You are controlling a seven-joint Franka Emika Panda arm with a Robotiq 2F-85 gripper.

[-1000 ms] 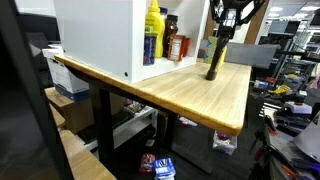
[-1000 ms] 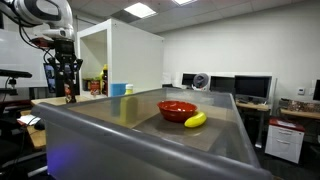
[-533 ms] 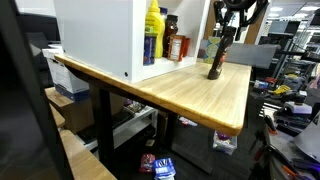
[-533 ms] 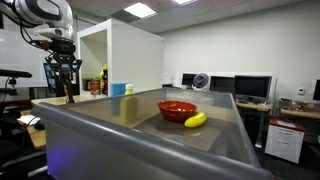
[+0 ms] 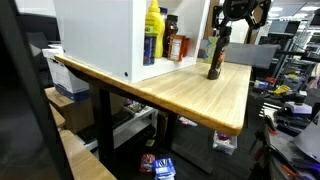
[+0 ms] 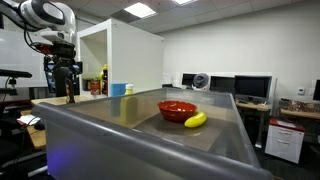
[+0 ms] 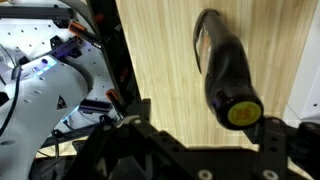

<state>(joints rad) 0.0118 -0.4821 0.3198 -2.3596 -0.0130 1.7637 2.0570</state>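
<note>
Brown in the body and yellow at the cap, the slim dark bottle (image 5: 215, 55) stands on the pale wooden tabletop (image 5: 190, 100), just in front of the open white cabinet (image 5: 100, 35). A second ago my gripper (image 5: 238, 14) was pinched narrow around its top. Now the jaws have sprung wide and I have moved a little sideways, so in an exterior view the bottle's neck shows below me. The bottle has kept its spot and stays on its base with nothing holding it. In the wrist view the yellow cap (image 7: 240, 112) sits between my spread fingers, closer to one of them, and I cannot tell whether that one clears it. I judge the set-down done: the bottle is released and steady on the wood.
</note>
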